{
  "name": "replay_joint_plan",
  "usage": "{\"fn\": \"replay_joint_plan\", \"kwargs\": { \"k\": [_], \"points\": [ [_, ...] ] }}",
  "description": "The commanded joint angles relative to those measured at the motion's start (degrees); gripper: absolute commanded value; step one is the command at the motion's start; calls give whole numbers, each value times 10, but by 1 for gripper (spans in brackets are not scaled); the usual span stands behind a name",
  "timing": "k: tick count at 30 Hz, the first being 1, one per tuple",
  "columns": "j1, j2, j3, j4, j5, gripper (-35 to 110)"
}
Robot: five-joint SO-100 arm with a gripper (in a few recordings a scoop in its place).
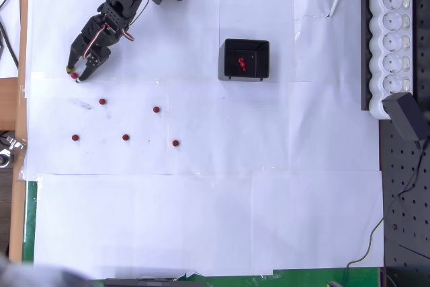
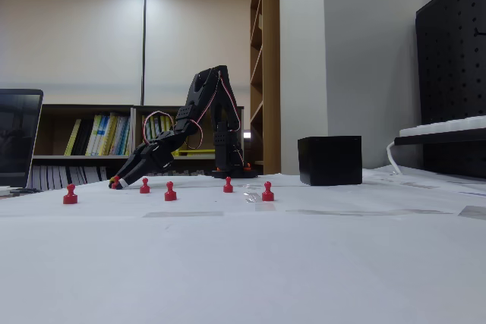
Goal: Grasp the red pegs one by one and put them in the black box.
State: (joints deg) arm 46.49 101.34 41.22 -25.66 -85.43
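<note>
Jaws of the gripper (image 1: 75, 73) are nearly closed around 1 red peg (image 1: 74, 75) at the paper's left edge in the overhead view, tips down at the white paper sheet (image 1: 201, 220); whether the peg is firmly pinched cannot be told. 5 more red pegs (image 1: 125, 137) stand loose on the paper just below. Well to the right, the black box (image 1: 246, 59) holds at least 1 red peg (image 1: 242, 65).
</note>
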Motion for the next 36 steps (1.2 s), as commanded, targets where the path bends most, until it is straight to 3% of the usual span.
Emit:
{"fn": "replay_joint_plan", "kwargs": {
  "k": [1, 8, 11, 15, 21, 26, 28, 36],
  "points": [
    [9, 5, 0, 5, -8, 3],
    [9, -13, -1, 18, -15, 0],
    [7, -61, 0, 111, 9, 0],
    [-11, -189, 46, 457, 54, 0],
    [-114, -318, 209, 944, 21, 0],
    [-262, -358, 389, 1253, -47, 0],
    [-351, -381, 432, 1290, -122, 0],
    [-788, -348, 592, 1267, -428, 0]
  ]
}}
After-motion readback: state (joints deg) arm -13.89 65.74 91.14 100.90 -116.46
